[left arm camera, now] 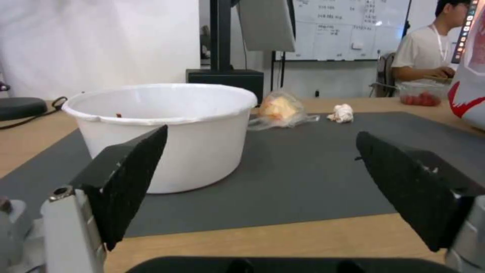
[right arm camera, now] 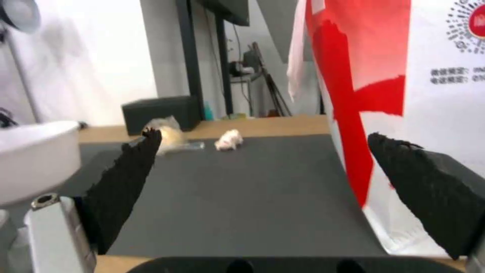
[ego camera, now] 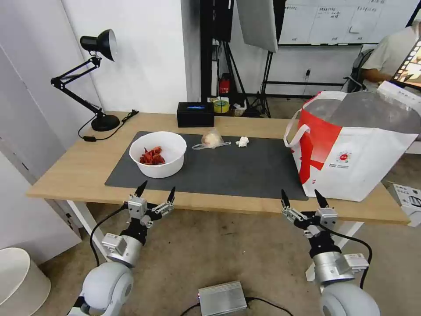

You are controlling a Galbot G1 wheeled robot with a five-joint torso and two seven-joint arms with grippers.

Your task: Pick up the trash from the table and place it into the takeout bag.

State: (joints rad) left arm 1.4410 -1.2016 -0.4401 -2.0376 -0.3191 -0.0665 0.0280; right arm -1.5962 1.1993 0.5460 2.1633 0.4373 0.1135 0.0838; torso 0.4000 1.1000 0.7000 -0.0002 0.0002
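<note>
White bowl on the table's mat, takeout bag at right; left gripper and right gripper spread wide, empty, at the near edge.

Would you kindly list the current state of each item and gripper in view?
white bowl: upright on mat, red shells inside
clear bag: lying on mat
tissue: crumpled, on mat
takeout bag: upright, open
left gripper: jaws open, empty
right gripper: jaws open, empty
</note>
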